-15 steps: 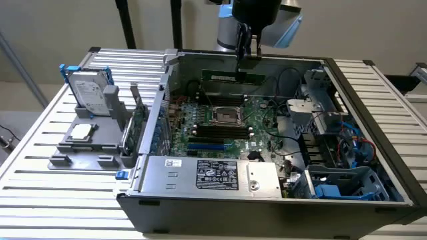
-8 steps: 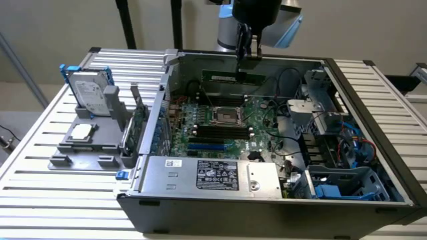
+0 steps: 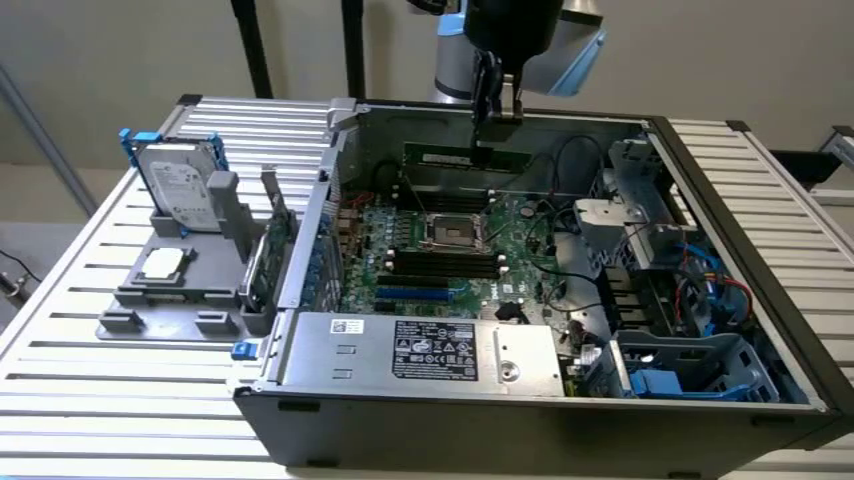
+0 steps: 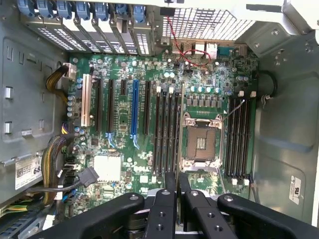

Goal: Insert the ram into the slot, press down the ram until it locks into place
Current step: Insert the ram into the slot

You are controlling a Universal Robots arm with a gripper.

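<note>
In the exterior view my gripper (image 3: 489, 138) hangs over the far side of the open computer case and is shut on the ram (image 3: 447, 156), a thin green stick held level above the motherboard (image 3: 514, 265). The stick sits well clear of the board. Black memory slots (image 3: 434, 264) lie parallel in front of the CPU socket (image 3: 451, 233). In the wrist view my fingers (image 4: 169, 191) are closed on the stick, with one bank of long black slots (image 4: 167, 130) beside the CPU socket (image 4: 202, 142) and another bank (image 4: 238, 137) on its other side.
A hard drive (image 3: 180, 190) stands on a grey fixture (image 3: 174, 285) at the exterior view's left, outside the case. The power supply (image 3: 427, 350) fills the case's near side and a drive cage (image 3: 687, 365) its right. The wrist view has a blue connector (image 4: 134, 109) and cable bundles (image 4: 57, 159).
</note>
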